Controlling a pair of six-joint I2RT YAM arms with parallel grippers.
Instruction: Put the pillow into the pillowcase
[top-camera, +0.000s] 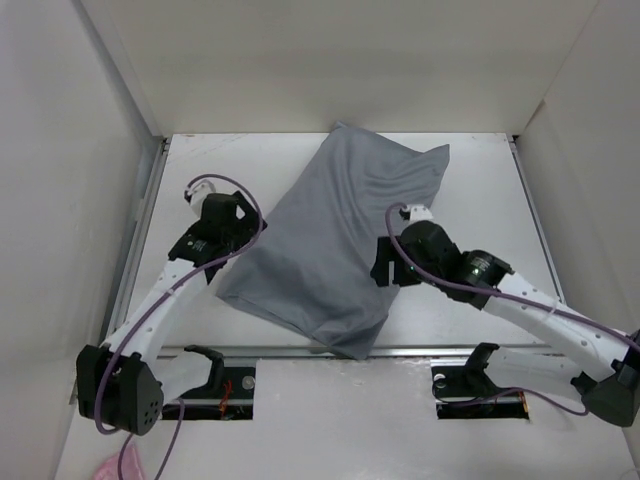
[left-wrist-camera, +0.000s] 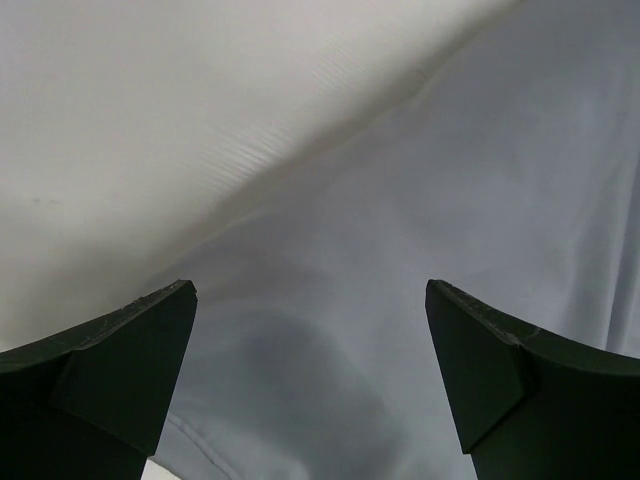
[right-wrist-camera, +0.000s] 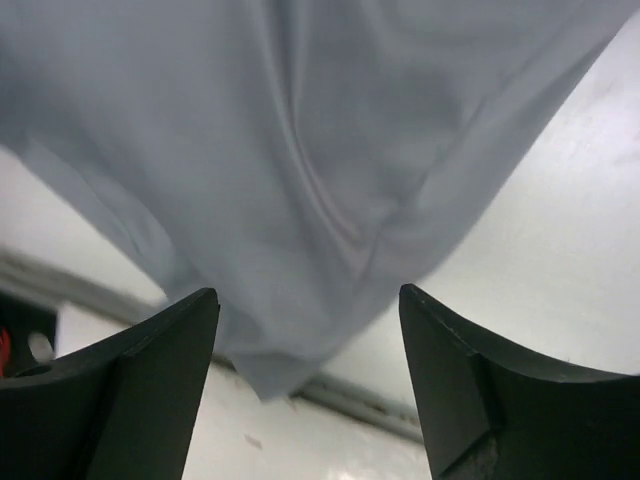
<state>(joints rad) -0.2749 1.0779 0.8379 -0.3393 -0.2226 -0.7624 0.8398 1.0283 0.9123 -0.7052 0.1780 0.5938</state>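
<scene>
Grey pillowcase (top-camera: 335, 245) lay plump and slantwise mid-worktop (top-camera: 480, 180), no white pillow showing, so probably inside already. Left tool (left-wrist-camera: 310, 300) and right tool (right-wrist-camera: 308, 300) gaped wide over its edges, empty. Next, I'd judge: check and tidy the mouth.

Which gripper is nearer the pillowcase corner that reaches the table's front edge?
Right. The right gripper sits by the pillowcase just behind that corner; the left gripper is across at its left edge.
</scene>
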